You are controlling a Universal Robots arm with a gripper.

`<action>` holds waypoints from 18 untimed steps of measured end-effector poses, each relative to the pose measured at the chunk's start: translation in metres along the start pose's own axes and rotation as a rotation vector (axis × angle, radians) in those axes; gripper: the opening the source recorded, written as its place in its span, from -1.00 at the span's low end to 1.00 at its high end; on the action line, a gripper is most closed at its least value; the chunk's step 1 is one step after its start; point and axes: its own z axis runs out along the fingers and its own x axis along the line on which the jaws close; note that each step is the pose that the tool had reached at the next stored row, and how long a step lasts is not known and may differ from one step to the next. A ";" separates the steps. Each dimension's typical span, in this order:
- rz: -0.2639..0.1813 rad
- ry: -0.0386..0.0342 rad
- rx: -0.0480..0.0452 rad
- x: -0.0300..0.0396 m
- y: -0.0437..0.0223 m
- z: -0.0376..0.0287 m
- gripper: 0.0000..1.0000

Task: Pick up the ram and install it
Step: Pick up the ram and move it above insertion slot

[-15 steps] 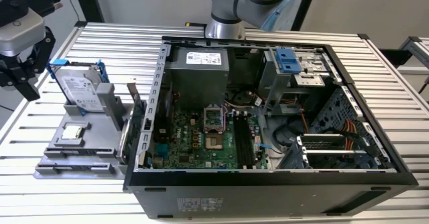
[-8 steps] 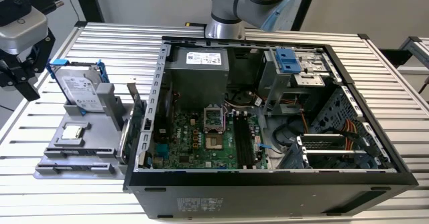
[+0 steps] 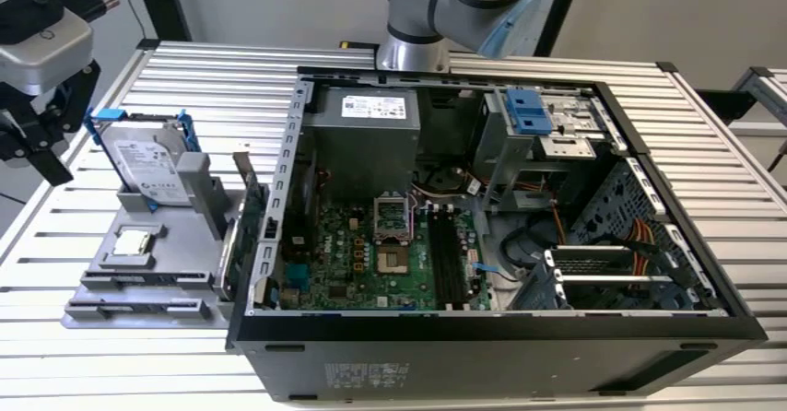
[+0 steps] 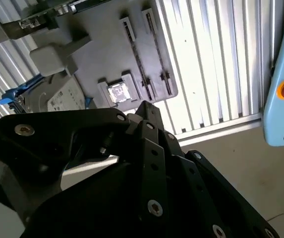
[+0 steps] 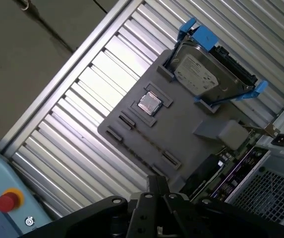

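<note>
Currently the jaws hang above the grey holder (image 5: 181, 131) that lies on the slatted tabletop (image 3: 209, 79). In both wrist views they look closed on each other, with nothing between them.

I judge the step in hand to be the reach for the ram. I cannot pick the ram out for certain. The holder's two long slots (image 4: 136, 57) show as thin dark lines, and the stick may be standing on edge in one of them.

To do this step well, I would want the jaws:
- squared across the stick's thin edge, at its middle;
- opened enough to clear it;
- brought straight down, so they touch neither the neighbouring slot nor the small square chip (image 5: 149, 103) just beside it.

Besides the slots and the chip in its shallow pocket, the holder carries a silver hard drive (image 5: 201, 74) in a blue frame, propped up at its far end. A green card (image 3: 254, 227) stands on edge along the side nearest the computer.

Beyond the holder, just beside it, the black computer case (image 3: 492, 356) lies open. Inside it I see:
- a green main board (image 3: 357, 254) on the floor of the case;
- dark memory slots (image 3: 445, 259) beside the board's bare processor socket, though I cannot tell whether any is filled;
- a grey power supply box (image 3: 369, 130) at the back;
- a drive bay with blue tabs (image 3: 529, 111);
- loose cables on the exterior view's right.
</note>
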 end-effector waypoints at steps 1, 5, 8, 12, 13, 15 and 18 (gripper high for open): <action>-0.007 0.0003 -0.0001 0.0000 0.0000 0.0000 -1.00; -0.032 0.0015 -0.0005 0.0000 0.0000 0.0000 -1.00; -0.052 0.0025 -0.0010 0.0000 0.0000 0.0000 -1.00; -0.078 0.0038 -0.0014 0.0000 0.0000 0.0000 -1.00; -0.085 0.0041 -0.0015 0.0000 0.0000 0.0000 -1.00; -0.098 0.0047 -0.0017 0.0000 0.0000 0.0000 -1.00; -0.119 0.0057 -0.0021 0.0000 0.0000 0.0000 -1.00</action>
